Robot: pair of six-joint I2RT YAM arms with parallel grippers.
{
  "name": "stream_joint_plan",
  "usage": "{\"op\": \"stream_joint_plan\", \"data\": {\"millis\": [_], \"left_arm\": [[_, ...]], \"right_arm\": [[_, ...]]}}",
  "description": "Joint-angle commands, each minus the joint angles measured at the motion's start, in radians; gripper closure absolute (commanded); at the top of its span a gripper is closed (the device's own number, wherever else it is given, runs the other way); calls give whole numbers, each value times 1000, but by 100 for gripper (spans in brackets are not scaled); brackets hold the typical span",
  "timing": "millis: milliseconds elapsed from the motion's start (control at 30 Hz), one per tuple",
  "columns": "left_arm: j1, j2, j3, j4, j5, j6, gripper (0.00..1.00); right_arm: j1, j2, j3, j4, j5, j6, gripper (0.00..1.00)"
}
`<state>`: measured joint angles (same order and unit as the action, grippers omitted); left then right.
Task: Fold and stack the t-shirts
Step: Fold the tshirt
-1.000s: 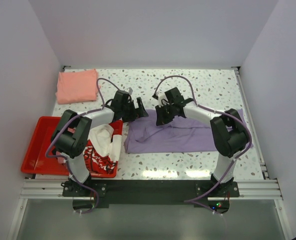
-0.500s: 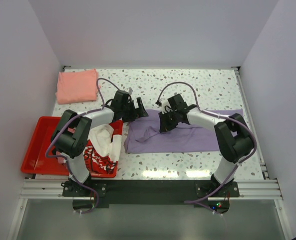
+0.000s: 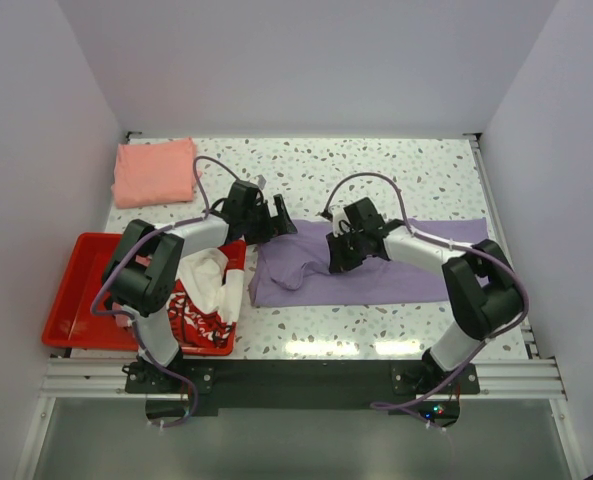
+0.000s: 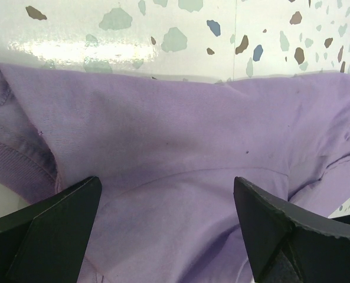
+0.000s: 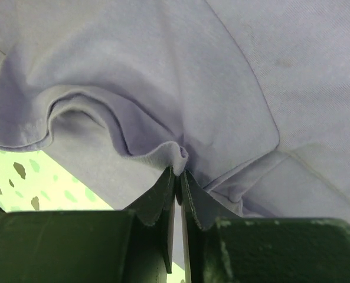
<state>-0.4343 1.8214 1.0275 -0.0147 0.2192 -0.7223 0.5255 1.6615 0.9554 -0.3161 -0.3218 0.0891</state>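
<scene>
Right wrist view: right gripper [image 5: 176, 175] pinches rumpled lavender t-shirt [image 5: 163, 71]; left gripper [image 4: 166, 190] gapes.

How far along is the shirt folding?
Done: the pink shirt lies folded at the far left corner. In hand: the right gripper pinches a fold of the purple shirt, with the left gripper open over it. Left: that fold, the printed shirt heaped in the tray, and stacking.
</scene>
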Motion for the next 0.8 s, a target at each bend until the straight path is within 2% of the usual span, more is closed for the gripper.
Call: {"op": "stream_joint_plan", "data": {"millis": [0,167,267,367,400,667,767], "left_arm": [[5,-7,-26,-21,-35,9,0],[5,-5,-27,-24,-32,14,0],[5,-7,-26,-22,-24,18,0],[5,-13,-26,-19,-20,23,0],[3,-16,-24,-19,-20,23,0],[-3,-50,6,-48,-12,46,0],[-15,-71,20,-59,-17,52,0]], "right_arm": [[5,-60,-24,17,36,11,89],[8,-104,-69,5,47,14,83],[7,-130,-86,-12,33,14,69],[8,-180,-95,-40,39,18,39],[7,-215,-95,-49,44,18,2],[7,-387,-47,-112,141,83,1],[5,-378,-29,-68,74,119,1]]}}
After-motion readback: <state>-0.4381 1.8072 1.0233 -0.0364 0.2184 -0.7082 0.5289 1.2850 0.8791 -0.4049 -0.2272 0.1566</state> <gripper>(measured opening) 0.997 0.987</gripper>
